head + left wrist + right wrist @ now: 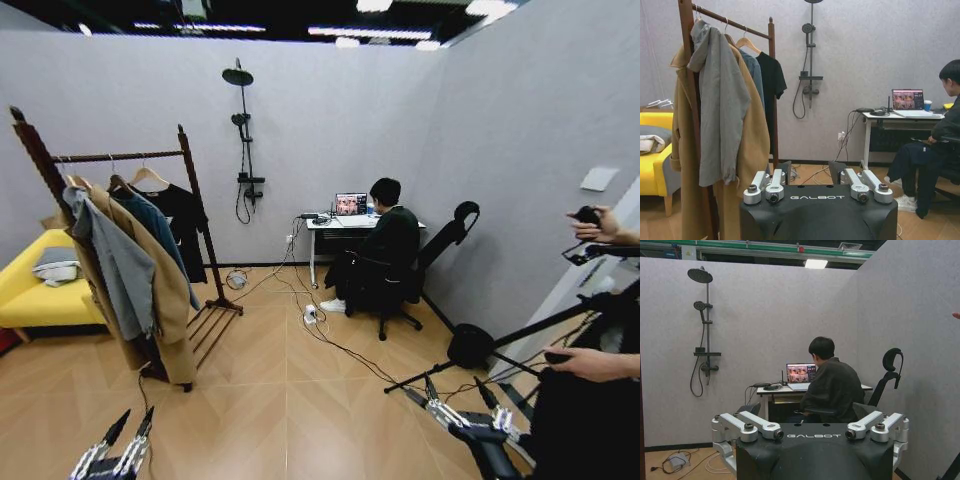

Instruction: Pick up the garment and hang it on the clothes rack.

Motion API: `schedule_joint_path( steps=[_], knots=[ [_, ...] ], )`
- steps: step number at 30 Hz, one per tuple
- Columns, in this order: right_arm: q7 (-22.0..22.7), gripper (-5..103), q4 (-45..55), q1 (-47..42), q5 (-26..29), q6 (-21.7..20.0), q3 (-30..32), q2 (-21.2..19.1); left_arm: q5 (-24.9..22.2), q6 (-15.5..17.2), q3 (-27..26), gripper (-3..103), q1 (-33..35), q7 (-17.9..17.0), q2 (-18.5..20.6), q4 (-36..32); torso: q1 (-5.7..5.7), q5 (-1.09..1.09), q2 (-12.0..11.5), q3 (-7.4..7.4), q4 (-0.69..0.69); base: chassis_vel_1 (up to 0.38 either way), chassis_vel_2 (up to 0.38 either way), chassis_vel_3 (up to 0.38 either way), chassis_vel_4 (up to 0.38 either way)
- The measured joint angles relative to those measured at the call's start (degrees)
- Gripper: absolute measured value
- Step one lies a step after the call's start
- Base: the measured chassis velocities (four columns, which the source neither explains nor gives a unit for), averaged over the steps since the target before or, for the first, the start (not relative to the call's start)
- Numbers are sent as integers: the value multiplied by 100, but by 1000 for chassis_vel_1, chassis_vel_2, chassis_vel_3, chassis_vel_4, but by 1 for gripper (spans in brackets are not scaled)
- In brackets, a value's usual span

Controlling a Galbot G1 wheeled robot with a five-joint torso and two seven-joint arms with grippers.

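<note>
garment point(186, 225): black tee already on its wooden hanger at the far end of the clothes rack point(120, 156) bar, past the tan coat point(150, 275) | left end effector point(128, 428) low, fingers wide, empty | right end effector point(459, 394) low too, spread wide, holding nothing | looks done or idle

A tan coat point(165, 290) and a grey jacket point(115, 265) hang beside a teal-blue shirt point(160, 235). A yellow sofa point(30, 295) stands against the wall, and a black shower fixture point(243, 140) is mounted on it. A laptop point(351, 204) sits open on a small white surface point(325, 224), cables trailing across the wooden floor point(300, 390).
</note>
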Motion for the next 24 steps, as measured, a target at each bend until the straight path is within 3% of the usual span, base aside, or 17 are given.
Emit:
schedule_joint_path(
  steps=[10, 24],
  knots=[
    [0, 100, 0, -2, 0, 0, 0, 0, 0, 0, 0, 46, 1, 1, 0, 0, -10, -1, 6, -4, 0, 160, -164, -145, 136],
    [0, 100, 0, 1, 0, -1, 0, 0, 0, 0, 0, 46, -1, 1, 0, 0, 2, 0, -1, 1, 0, -10, 19, 10, -7]
  ],
)
